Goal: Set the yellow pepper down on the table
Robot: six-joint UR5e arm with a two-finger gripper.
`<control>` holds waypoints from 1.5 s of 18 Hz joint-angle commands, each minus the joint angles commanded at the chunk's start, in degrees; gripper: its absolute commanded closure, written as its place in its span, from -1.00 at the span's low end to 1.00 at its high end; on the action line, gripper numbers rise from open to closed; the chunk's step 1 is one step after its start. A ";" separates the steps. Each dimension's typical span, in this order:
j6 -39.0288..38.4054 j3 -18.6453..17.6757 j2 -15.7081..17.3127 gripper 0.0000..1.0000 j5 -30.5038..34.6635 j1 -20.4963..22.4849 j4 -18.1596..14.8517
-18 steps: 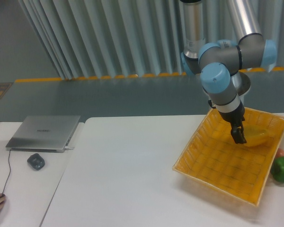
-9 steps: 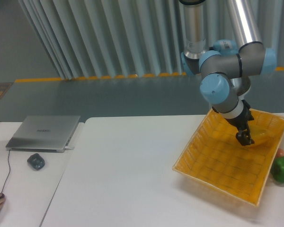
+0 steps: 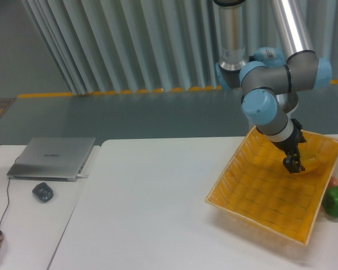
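Gripper down in basket w/ yellow pepper, grip state unclear; risk: glossy, lumpy pepper slips before reaching worktop.

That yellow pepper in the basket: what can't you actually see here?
- Yellow pepper: largely hidden behind the hand, blending into the yellow basket; stem not visible.
- Hand: can't tell whether it's open or closed, or whether it touches the pepper.
- Green pepper: cut off by the right edge.
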 joint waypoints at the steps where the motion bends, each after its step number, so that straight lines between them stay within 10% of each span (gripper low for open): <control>1: 0.00 -0.53 0.09 -1.00 0.09 0.00 0.00; 23: -1.32 -1.23 -1.84 -1.00 0.26 -0.09 3.60; 27: -2.72 -1.23 -1.93 -0.59 0.26 -0.09 3.87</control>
